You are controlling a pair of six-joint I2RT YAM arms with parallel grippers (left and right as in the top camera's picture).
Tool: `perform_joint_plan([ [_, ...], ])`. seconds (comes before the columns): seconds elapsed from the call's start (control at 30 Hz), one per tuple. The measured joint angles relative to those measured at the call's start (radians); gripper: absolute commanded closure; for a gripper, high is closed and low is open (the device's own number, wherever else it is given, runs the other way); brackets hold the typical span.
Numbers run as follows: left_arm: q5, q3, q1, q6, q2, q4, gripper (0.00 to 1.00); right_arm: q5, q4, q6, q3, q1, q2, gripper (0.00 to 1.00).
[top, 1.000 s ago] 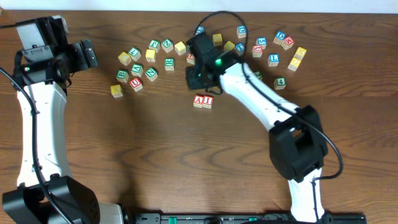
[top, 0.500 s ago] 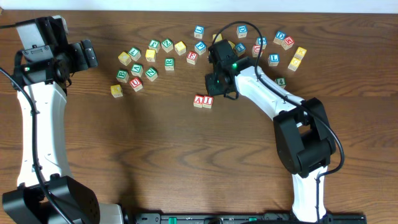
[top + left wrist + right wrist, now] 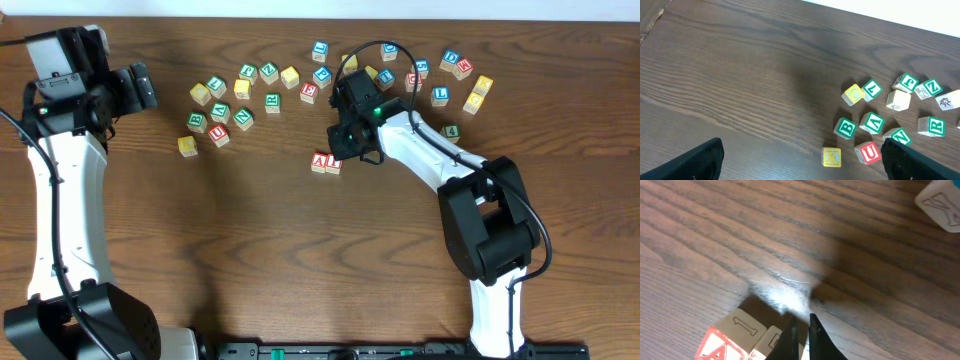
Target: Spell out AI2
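Note:
A red-letter A block (image 3: 319,161) and an I block (image 3: 333,164) lie side by side near the table's middle. They also show in the right wrist view, the A block (image 3: 720,342) left of the I block (image 3: 771,341). My right gripper (image 3: 346,147) is shut and empty, its fingertips (image 3: 802,330) down at the I block's right side. My left gripper (image 3: 140,88) is open and empty at the far left, its fingers (image 3: 805,162) wide apart above bare wood. I cannot pick out a block with a 2.
Several loose letter blocks lie at the back left (image 3: 220,105) and back right (image 3: 440,80). The left wrist view shows a yellow K block (image 3: 831,156), a red U block (image 3: 867,152) and a green B block (image 3: 845,128). A blue block (image 3: 940,202) lies beyond the right fingers.
My right gripper has moved from the back blocks down and to the right, ending close beside the I block. The A and I pair has not visibly moved. The left arm has not moved.

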Motion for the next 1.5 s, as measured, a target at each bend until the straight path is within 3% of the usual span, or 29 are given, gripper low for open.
perform_joint_plan([
  [0.47, 0.000, 0.000, 0.000, 0.000, 0.000, 0.000, 0.01, -0.040, -0.022, -0.048, 0.000, 0.016, 0.000, 0.99],
  [0.7, 0.000, 0.000, 0.000, 0.000, 0.000, 0.000, 0.01, -0.040, 0.003, -0.061, 0.000, 0.015, 0.000, 0.84],
  [0.97, 0.000, 0.000, 0.000, 0.000, 0.000, 0.000, 0.01, -0.035, -0.120, 0.050, 0.018, -0.041, 0.000, 0.94],
  [1.13, 0.000, 0.000, 0.000, 0.000, 0.000, 0.000, 0.01, -0.035, -0.249, 0.135, 0.020, -0.061, 0.000, 0.95],
  [1.5, 0.000, 0.000, 0.000, 0.000, 0.000, 0.000, 0.01, -0.039, -0.240, 0.203, 0.020, -0.021, 0.000, 0.96],
])
